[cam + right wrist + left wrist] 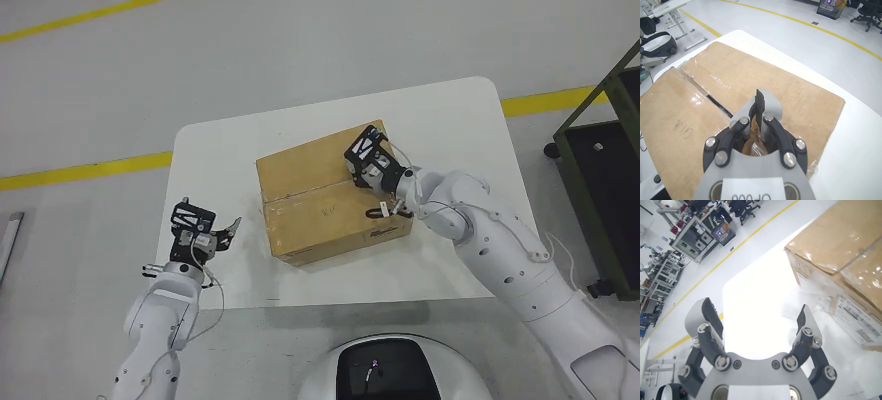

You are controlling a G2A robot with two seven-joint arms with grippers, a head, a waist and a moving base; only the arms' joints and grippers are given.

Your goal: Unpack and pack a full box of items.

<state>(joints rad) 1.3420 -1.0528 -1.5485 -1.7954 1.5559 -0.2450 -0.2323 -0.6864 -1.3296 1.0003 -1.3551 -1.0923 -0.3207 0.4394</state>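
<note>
A brown cardboard box (320,200) lies on the white table (220,150), its two top flaps folded down with a narrow dark gap along the taped seam (715,102). My right gripper (368,155) hovers low over the box top (734,72) at the right end of the seam, fingers shut (759,102) with nothing seen between them. My left gripper (210,225) is over bare table to the left of the box, apart from it, and is open (755,308). The box's labelled side wall (848,313) faces it.
A dark green-framed cart (610,150) stands on the floor beyond the table's right edge. Bare table (753,285) surrounds the box, widest on the left and on the right. The table's rounded near edge runs close behind the left gripper.
</note>
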